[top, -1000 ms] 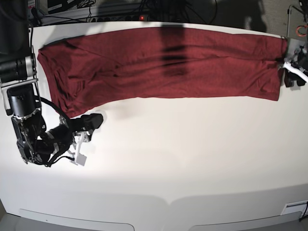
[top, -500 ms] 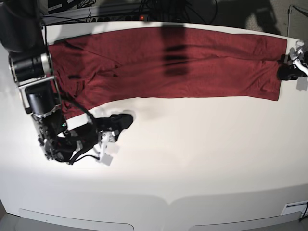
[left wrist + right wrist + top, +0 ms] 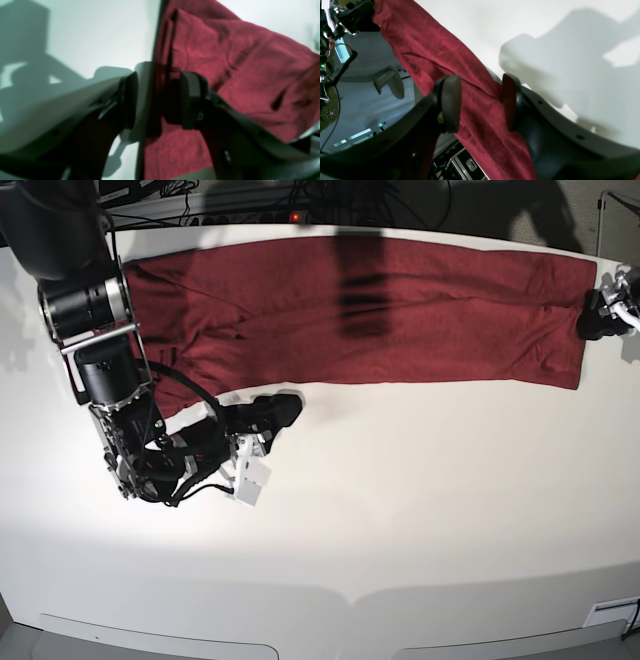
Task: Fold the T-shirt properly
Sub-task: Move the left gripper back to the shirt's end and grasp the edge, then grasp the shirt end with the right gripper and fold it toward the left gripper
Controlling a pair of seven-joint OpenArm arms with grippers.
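My right gripper (image 3: 268, 416), jaws apart, sits at the T-shirt's (image 3: 400, 310) six-o'clock hem while my left gripper (image 3: 160, 100), also spread, straddles its three-o'clock edge, ready to pinch.

The T-shirt (image 3: 360, 310) is lying stretched across the upper part of the worktop (image 3: 420, 520). The right claw (image 3: 270, 415) is sitting at lower left, just below the cloth's lower edge, while the left claw (image 3: 600, 315) is sitting at its far right end.
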